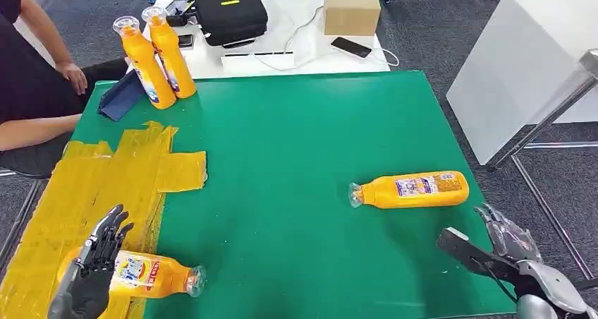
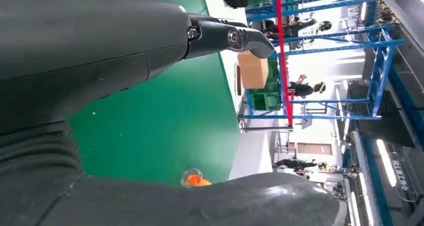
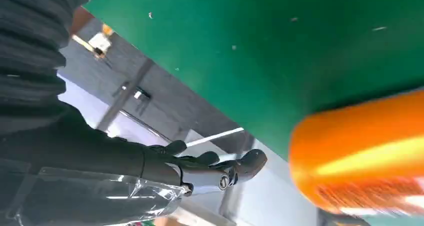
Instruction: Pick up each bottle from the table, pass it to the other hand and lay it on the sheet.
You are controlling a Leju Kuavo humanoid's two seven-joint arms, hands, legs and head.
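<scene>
left hand (image 2: 100, 86) — green table (image 2: 165, 121), bottle (image 2: 195, 178)

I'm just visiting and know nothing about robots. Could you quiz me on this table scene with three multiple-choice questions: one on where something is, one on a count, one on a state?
1. Where does the bottle by the left hand lie?
A. on the yellow sheet
B. on the white table
C. on the floor

2. How many orange bottles stand upright at the far corner?
A. none
B. two
C. four

3. What is the right hand doing?
A. gripping a bottle
B. pressing the phone
C. holding nothing, fingers apart

Answers: 1 A, the near bottle lies on the yellow sheet. 2 B, the upright pair stands together. 3 C, the lying bottle rests apart from that hand.
</scene>
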